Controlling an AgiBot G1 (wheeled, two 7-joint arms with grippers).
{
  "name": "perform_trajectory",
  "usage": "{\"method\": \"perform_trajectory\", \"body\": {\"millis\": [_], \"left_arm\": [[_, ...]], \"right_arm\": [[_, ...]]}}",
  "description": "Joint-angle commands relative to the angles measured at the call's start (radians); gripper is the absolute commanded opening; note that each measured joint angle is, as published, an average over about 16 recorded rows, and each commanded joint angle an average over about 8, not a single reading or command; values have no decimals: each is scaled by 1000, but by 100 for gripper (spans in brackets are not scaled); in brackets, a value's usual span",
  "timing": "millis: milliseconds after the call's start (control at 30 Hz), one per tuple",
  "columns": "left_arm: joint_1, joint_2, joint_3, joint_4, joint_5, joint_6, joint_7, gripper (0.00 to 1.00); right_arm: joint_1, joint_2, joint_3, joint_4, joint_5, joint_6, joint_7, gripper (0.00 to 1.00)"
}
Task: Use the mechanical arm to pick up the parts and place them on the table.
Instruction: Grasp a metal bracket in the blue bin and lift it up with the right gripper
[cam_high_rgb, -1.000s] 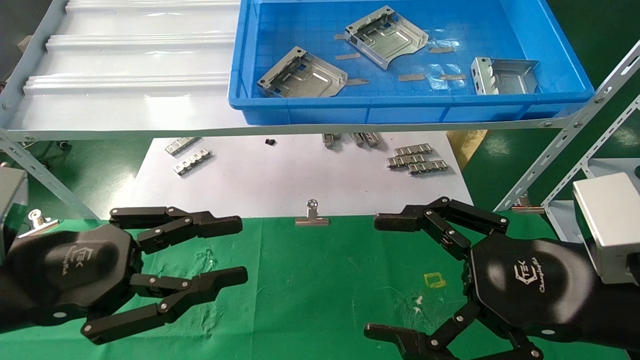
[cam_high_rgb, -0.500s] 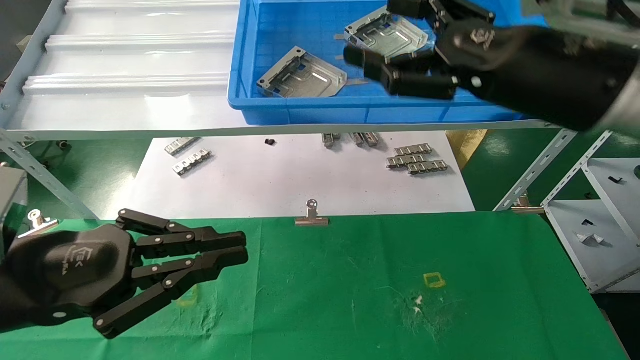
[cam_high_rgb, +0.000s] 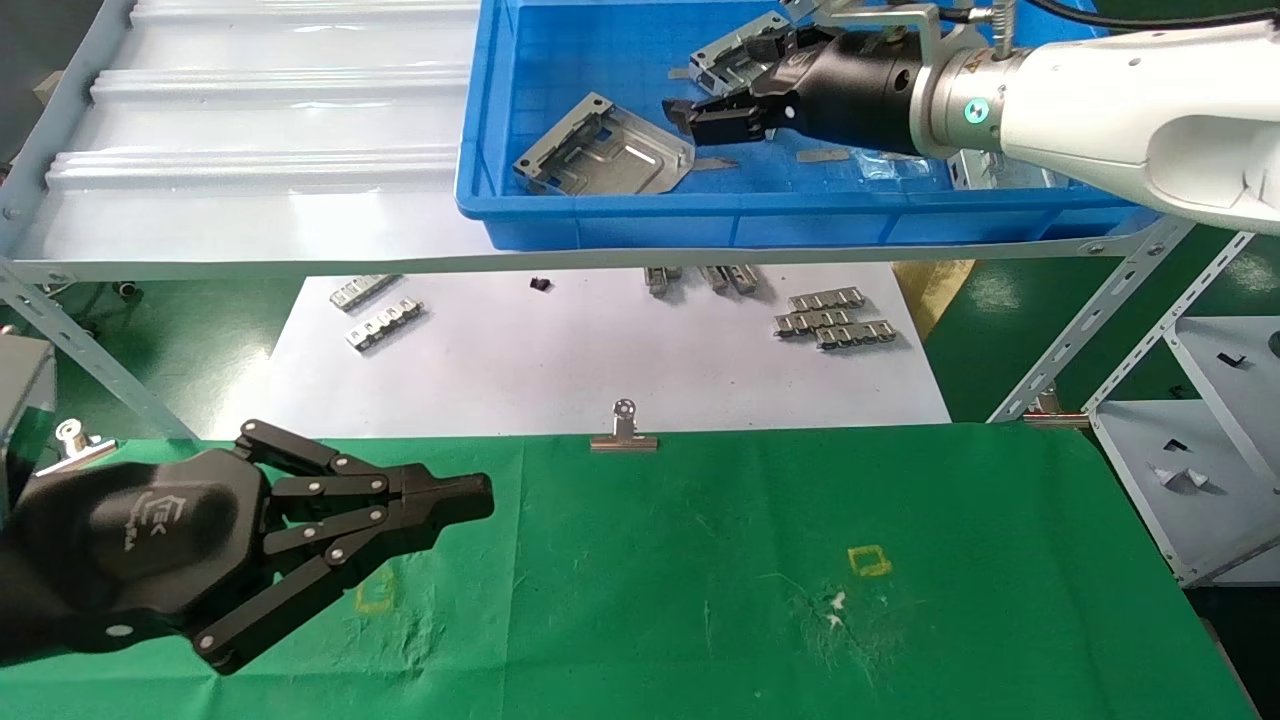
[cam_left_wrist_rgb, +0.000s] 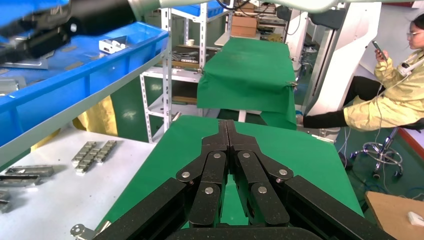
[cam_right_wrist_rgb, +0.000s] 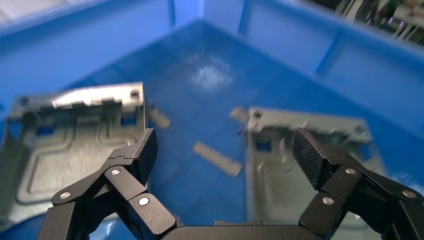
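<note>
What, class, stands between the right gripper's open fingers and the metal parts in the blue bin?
Nothing visible does. The right gripper hangs open inside the blue bin, with two parts lying below it and only tape bits on the floor between them.

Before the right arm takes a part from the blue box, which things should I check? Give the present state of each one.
1. right gripper open: ok.
2. Nothing held between its fingers: ok.
3. Right gripper inside the blue bin, above the parts: ok.
4. Lined up on one part: not ok; in the right wrist view it sits between the left part and the right part.
5. green table has free cloth for placing: ok.
6. left gripper shut, parked low over the table, away from the bin: ok.
</note>
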Motion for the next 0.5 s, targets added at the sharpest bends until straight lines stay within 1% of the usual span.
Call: {"method": "perform_trajectory", "body": {"millis": [33, 67, 100, 133, 167, 367, 400, 433, 500], "left_arm": [[0, 0, 0, 0, 0, 0, 0, 0], [0, 0, 0, 0, 0, 0, 0, 0], [0, 0, 0, 0, 0, 0, 0, 0], [0, 0, 0, 0, 0, 0, 0, 4], [0, 0, 0, 0, 0, 0, 0, 13], [0, 0, 0, 0, 0, 0, 0, 88], [0, 0, 0, 0, 0, 0, 0, 96], [0, 0, 0, 0, 0, 0, 0, 100], [0, 0, 0, 0, 0, 0, 0, 100]], "right_arm": [[38, -37, -25, -80, -38, 13, -8, 9], [48, -46, -29, -101, -45, 20, -10, 2], [56, -54, -33, -119, -50, 27, -13, 0], [63, -62, -35, -136, -53, 33, -14, 0], [69, -67, -36, -150, -54, 39, -14, 0], [80, -86, -42, -194, -56, 68, -17, 0], [81, -87, -44, -197, -58, 72, -16, 0], [81, -88, -46, -201, -59, 75, -14, 0], [80, -89, -48, -205, -59, 81, -9, 0]]}}
